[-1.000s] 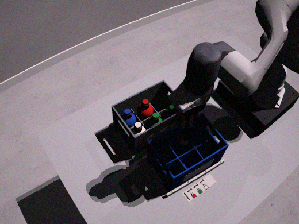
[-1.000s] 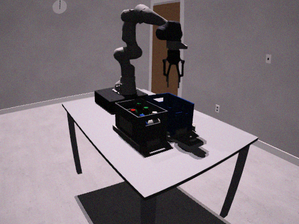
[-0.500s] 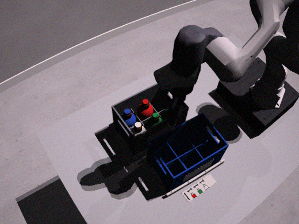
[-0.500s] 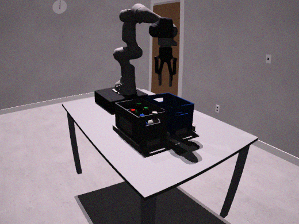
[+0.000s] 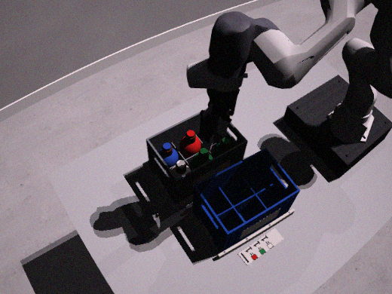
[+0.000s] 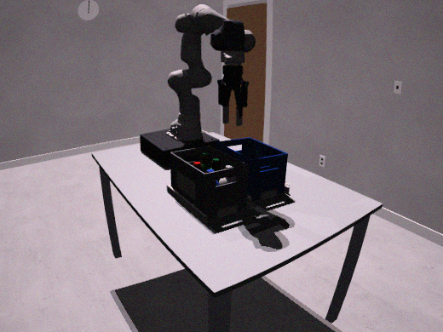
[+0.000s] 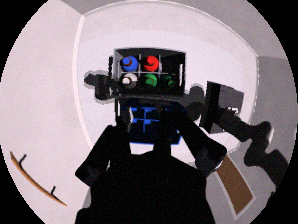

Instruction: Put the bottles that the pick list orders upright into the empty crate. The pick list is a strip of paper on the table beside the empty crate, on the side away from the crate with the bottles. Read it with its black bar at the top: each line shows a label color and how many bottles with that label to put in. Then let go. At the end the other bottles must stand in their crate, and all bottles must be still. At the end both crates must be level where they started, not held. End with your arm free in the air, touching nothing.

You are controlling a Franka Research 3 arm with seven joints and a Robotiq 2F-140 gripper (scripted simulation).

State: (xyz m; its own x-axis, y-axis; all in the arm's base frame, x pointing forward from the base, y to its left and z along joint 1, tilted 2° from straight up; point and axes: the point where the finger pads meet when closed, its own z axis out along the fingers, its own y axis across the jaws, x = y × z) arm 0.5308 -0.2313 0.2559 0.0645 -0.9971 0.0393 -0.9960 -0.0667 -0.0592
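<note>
Five bottles, including a red bottle [image 5: 191, 145] [image 7: 151, 63], stand in the black crate [image 5: 158, 160] [image 6: 192, 187] [image 7: 150, 51] beside the blue crate [image 5: 264, 218] [image 6: 273, 170] [image 7: 152, 143] on the desk [image 5: 301, 256] [image 6: 170, 238]. Above, the pincer [image 6: 233, 124] points straight down, partly open, gripping nothing; the arm [image 5: 290, 56] [image 6: 192, 55] bends over from its base.
</note>
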